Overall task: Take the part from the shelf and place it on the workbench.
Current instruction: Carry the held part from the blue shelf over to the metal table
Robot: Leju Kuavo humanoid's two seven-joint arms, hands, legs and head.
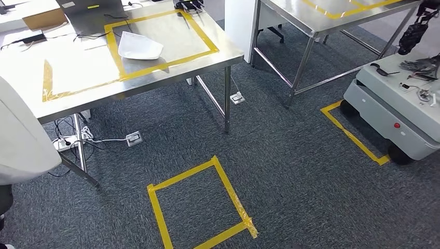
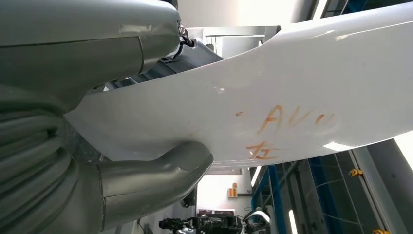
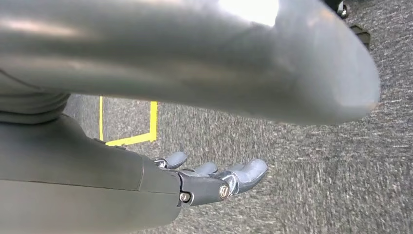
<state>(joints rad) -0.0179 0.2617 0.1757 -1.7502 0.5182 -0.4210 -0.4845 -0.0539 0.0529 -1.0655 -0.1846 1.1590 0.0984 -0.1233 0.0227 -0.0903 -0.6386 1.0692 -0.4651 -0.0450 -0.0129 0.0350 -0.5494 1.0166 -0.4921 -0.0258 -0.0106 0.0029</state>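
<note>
The steel table (image 1: pixel 155 62) at far left is the largest thing ahead, its top marked with a yellow tape frame (image 1: pixel 161 39) that looks meant as the drop zone; a white part (image 1: pixel 140 46) already lies inside it, which suggests earlier deliveries end up there. A second steel table (image 1: pixel 332 21) stands at far right, and beside it, at right, sits a grey wheeled cart (image 1: pixel 394 109) parked against a yellow floor outline (image 1: pixel 353 135). On the dark carpet near the robot a yellow tape square (image 1: pixel 200 205) probably marks where it should stand before reaching out. The task's own thing, a large curved white panel (image 2: pixel 272 97) with orange marks on it, is in the left hand (image 2: pixel 122 161), the thick thumb pressed under one face and the palm over the other, so it is clamped by its edge and carried clear of the floor; its white bulk (image 1: pixel 23 140) shows at the left edge of the head view. The right hand (image 3: pixel 214 178) hangs over the carpet with fingers loosely extended and nothing in it, presumably kept free since one hand is enough. The panel seems to be on its way to the table, not yet set down.
</note>
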